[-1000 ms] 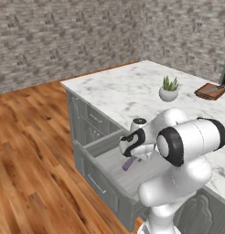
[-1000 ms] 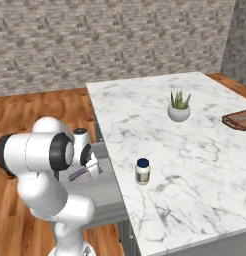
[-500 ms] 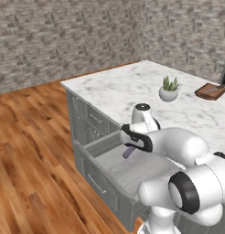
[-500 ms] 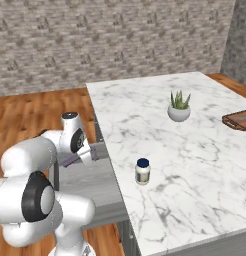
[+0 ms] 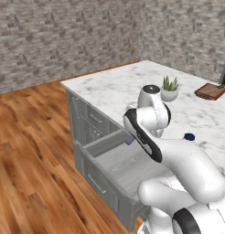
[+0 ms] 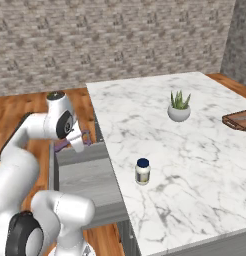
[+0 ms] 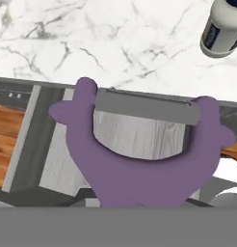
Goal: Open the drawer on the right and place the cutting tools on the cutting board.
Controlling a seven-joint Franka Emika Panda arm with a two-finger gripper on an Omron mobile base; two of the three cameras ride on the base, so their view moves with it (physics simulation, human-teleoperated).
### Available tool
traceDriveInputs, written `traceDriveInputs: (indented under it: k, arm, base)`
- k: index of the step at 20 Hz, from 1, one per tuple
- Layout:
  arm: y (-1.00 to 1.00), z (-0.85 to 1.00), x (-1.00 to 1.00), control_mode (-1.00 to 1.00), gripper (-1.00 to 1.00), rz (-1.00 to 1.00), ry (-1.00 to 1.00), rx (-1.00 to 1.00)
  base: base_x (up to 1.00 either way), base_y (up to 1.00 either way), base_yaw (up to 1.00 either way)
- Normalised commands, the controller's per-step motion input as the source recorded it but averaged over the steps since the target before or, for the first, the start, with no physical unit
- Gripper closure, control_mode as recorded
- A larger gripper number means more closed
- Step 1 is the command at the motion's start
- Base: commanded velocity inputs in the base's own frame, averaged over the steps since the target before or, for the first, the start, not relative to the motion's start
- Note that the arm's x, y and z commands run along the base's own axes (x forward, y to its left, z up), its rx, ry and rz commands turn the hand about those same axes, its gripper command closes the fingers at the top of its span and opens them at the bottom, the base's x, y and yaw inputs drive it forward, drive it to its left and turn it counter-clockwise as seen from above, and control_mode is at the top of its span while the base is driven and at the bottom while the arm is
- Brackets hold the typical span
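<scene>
Now the drawer stands pulled out from the island, its pale grey inside open to view; what shows of its floor is bare, and the arm hides the rest. Above its far end the gripper is clenched on the purple peeler, lifted clear of the drawer, just beside the counter edge. From the hand camera the peeler's Y-shaped head and grey blade bar face the marble, with the drawer floor seen through the gap under the blade. In the left base view a purple bit of the peeler shows beside the arm.

On the counter a small white jar with a dark blue lid stands near the drawer side. A potted plant sits farther in. The cutting board lies at the far right edge, well apart from the gripper.
</scene>
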Motion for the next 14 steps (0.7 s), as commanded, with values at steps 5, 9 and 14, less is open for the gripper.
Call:
traceDriveInputs:
  k: [5,9,14]
  arm:
    - [-0.09,1.00,-0.28,-1.00,1.00,0.00,-0.28,0.01]
    - [-0.04,0.74,-0.13,-1.00,1.00,0.00,-0.25,0.01]
    - [0.00,0.02,-0.03,-1.00,1.00,0.00,-0.03,0.00]
  base:
    - [0.00,0.00,0.00]
    - [0.00,0.00,0.00]
    - [0.00,0.00,0.00]
